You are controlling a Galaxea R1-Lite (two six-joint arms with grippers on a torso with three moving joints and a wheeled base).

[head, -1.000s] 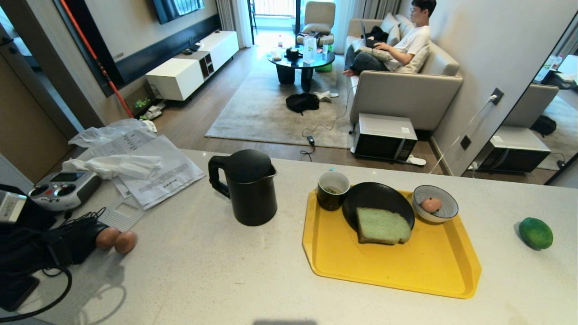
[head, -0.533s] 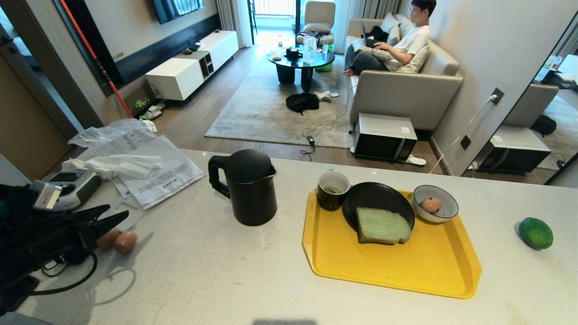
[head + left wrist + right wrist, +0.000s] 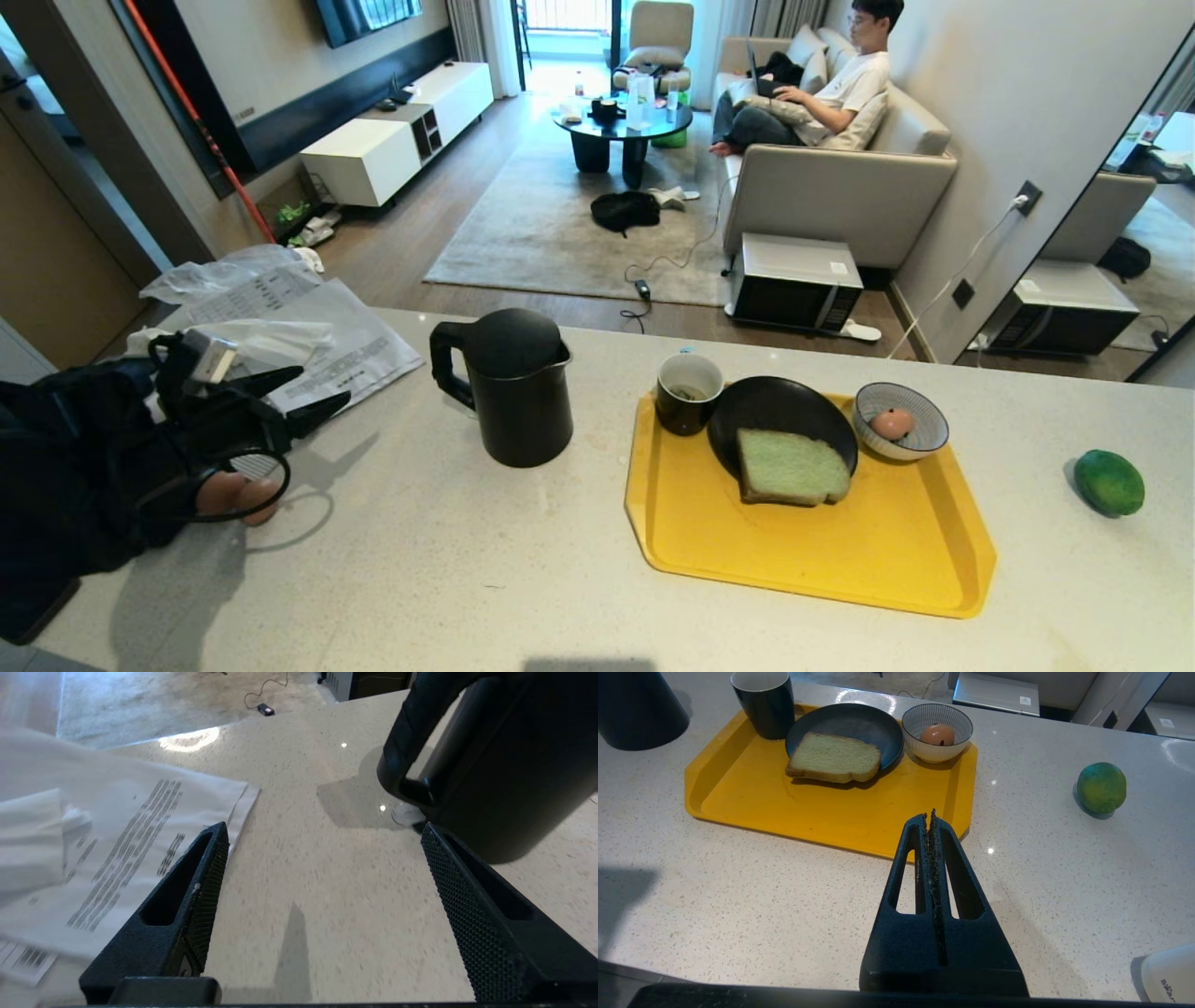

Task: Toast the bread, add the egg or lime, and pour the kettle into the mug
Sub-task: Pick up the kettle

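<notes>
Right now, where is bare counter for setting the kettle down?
Bare counter lies between the kettle and the yellow tray, and between tray and lime. Crowded: papers and brown eggs by the left gripper.

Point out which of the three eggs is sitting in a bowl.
The single pinkish egg lies in the striped bowl on the yellow tray. The pair of brown eggs lies bare on the counter beside the left gripper.
</notes>
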